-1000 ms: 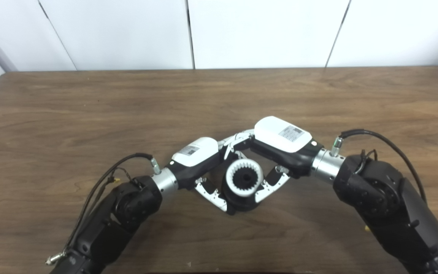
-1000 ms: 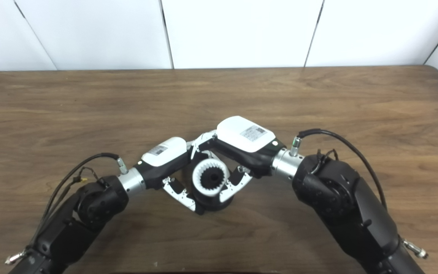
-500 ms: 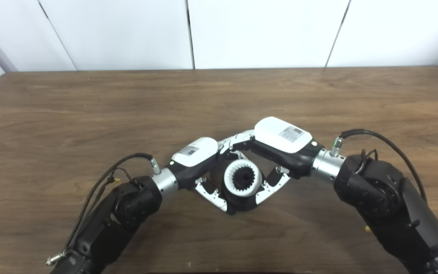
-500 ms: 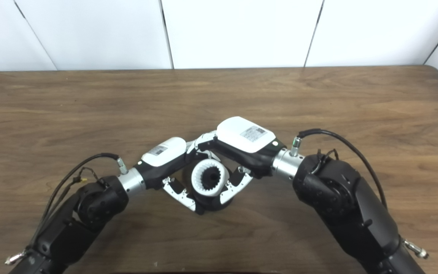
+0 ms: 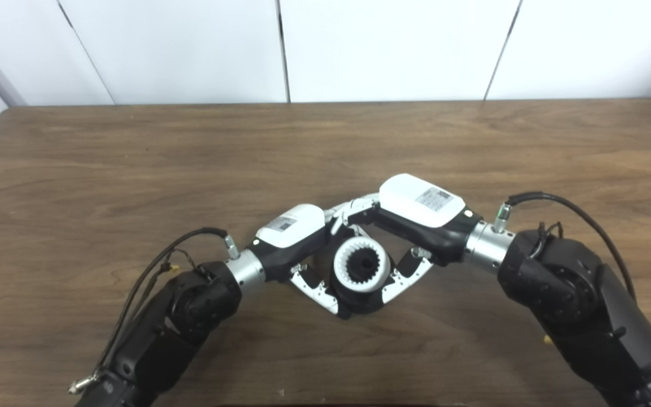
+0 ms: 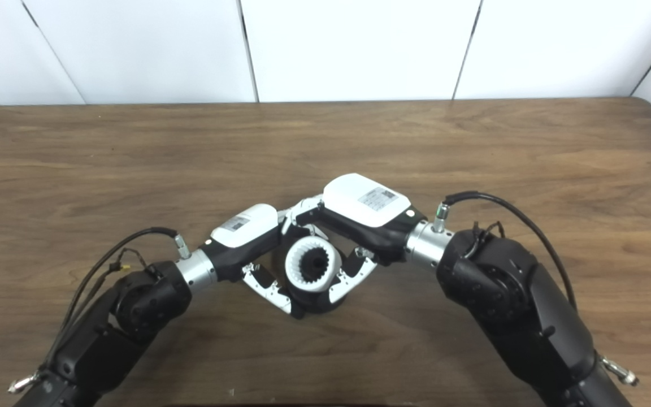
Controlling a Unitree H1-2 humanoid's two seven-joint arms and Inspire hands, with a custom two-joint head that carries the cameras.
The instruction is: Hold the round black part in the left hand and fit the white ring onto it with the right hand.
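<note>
A round black part point(image 5: 359, 302) stands on the wooden table point(image 5: 133, 158) between my two hands. My left hand point(image 5: 297, 234) is shut on it, thumb against its near left side. On top of it lies the white toothed ring point(image 5: 361, 264), with the black hub showing through its middle. My right hand point(image 5: 416, 217) is shut on the ring, its thumb along the ring's right edge and its fingers curled over the far side. Whether the ring is fully seated on the part is hidden by the fingers.
The table reaches to a white panelled wall point(image 5: 393, 51) at the back. Both forearms point(image 5: 190, 299) point(image 5: 568, 288) cross the near half of the table, with black cables looping off the wrists.
The ring and the right hand have shifted very slightly. The left hand and the black part have stayed where they were.
</note>
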